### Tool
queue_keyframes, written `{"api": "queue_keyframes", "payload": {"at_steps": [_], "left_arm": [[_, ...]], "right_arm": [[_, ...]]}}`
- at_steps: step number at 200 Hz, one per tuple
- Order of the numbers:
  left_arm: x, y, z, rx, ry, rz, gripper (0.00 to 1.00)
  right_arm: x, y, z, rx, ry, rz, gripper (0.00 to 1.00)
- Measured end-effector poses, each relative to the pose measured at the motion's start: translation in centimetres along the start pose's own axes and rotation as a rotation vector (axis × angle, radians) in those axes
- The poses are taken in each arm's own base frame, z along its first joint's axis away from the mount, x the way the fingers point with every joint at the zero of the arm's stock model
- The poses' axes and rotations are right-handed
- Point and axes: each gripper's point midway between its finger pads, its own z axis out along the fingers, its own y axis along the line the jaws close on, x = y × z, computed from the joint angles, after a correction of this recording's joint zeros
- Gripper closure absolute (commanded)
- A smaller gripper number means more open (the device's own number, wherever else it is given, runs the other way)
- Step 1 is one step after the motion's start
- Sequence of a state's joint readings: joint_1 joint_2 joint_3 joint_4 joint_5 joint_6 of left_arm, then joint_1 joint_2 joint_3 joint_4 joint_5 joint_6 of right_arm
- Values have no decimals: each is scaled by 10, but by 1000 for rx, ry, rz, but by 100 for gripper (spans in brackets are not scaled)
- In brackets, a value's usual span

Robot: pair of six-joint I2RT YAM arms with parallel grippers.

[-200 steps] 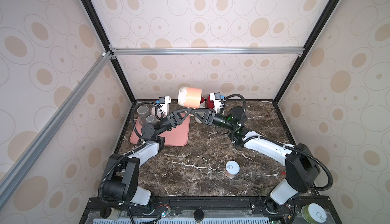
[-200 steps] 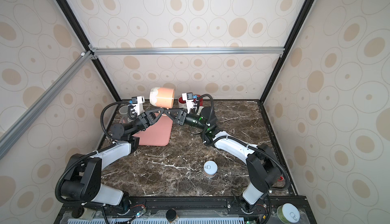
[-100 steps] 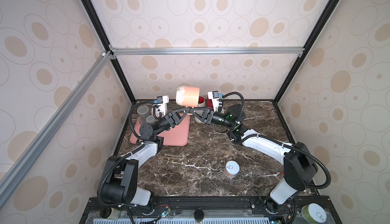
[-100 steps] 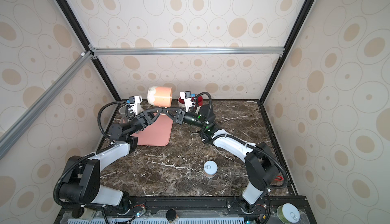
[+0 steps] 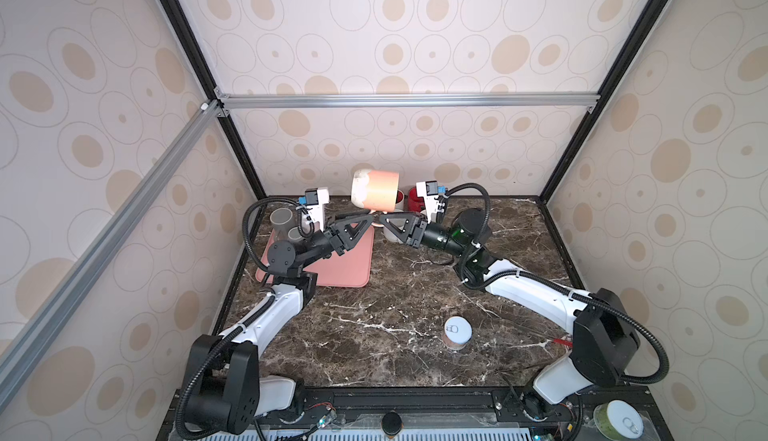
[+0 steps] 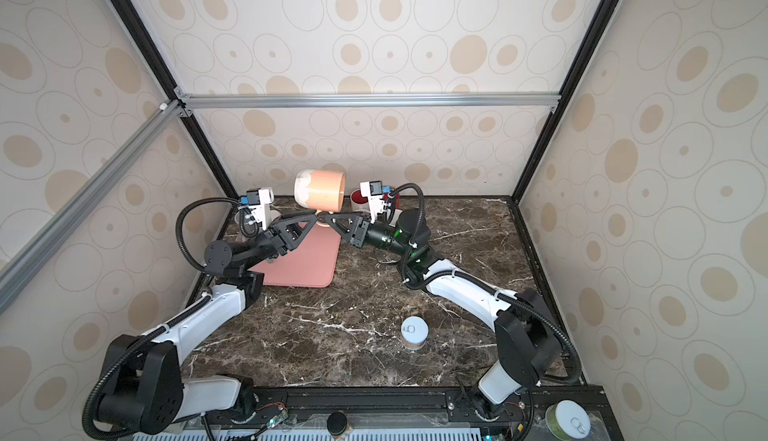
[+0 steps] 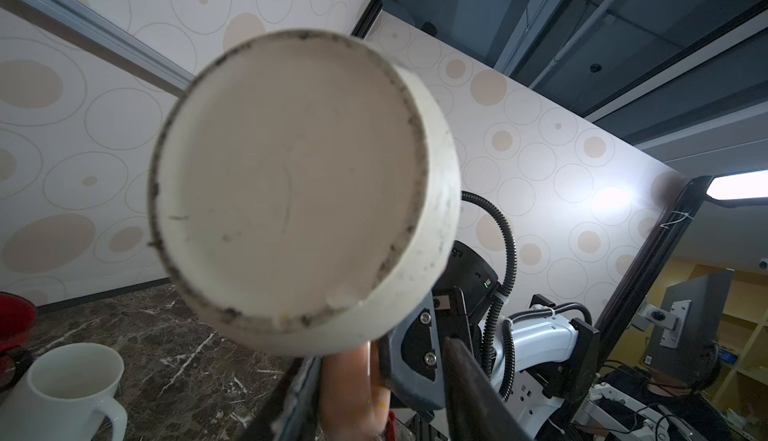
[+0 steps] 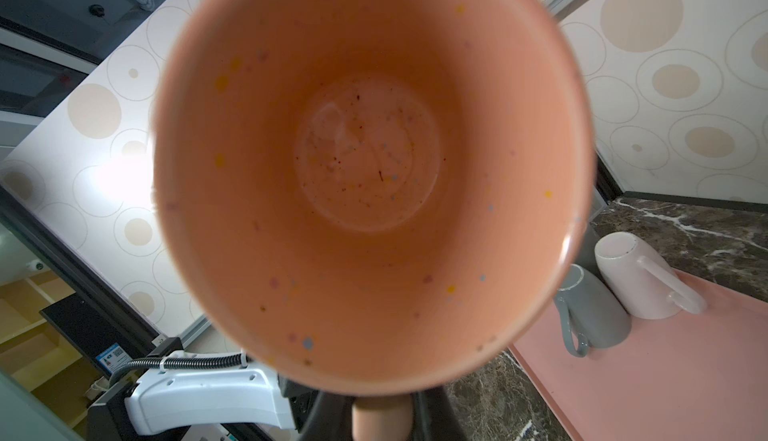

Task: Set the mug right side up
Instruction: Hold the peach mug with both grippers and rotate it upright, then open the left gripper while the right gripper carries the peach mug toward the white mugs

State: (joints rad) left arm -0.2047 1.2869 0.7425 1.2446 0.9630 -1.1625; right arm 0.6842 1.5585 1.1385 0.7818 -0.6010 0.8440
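The mug [image 5: 376, 189] [image 6: 320, 189] is orange with a pale base. It hangs on its side above the table's back, handle pointing down. My right gripper [image 5: 383, 219] [image 6: 327, 219] is shut on the handle; in the right wrist view the mug's mouth [image 8: 365, 160] faces the camera, with the handle between that gripper's [image 8: 382, 416] dark jaws. My left gripper [image 5: 369, 218] [image 6: 314, 218] meets it from the left. In the left wrist view the mug's base [image 7: 291, 185] fills the picture. That gripper [image 7: 374, 380] stands open around the handle and the right fingertip.
A pink mat [image 5: 349, 264] lies at the back left. On it a grey mug [image 8: 590, 314] and a white mug [image 8: 636, 281] stand upside down. An upright white mug [image 7: 66, 385] and a red mug [image 5: 415, 198] stand at the back. A small can [image 5: 457, 332] stands front centre.
My left jaws have spread apart from the mug's handle. The right jaws have tightened on it. The mug hangs in nearly the same place.
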Motion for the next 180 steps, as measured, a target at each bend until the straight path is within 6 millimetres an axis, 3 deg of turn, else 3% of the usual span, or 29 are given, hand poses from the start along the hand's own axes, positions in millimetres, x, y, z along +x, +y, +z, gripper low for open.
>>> {"api": "queue_keyframes", "payload": {"at_steps": [58,90,113,146,180], "left_arm": [[7,10,-1,-57,29,22,53],[11,20,-5,-104,48,28,53],[13,26,-9,-148,62,47,53],[20,47,-19,-255,93,66,53],[40,82,-31,-366,150,15,55]], "right_arm": [[-12,-8,-21,123,-10,-55,100],[-21,-18,-45,227,-25,-91,100],[-20,-38,-71,349,-18,-97,100],[6,-89,-111,613,89,-52,100],[65,-137,-157,845,245,35,100]]}}
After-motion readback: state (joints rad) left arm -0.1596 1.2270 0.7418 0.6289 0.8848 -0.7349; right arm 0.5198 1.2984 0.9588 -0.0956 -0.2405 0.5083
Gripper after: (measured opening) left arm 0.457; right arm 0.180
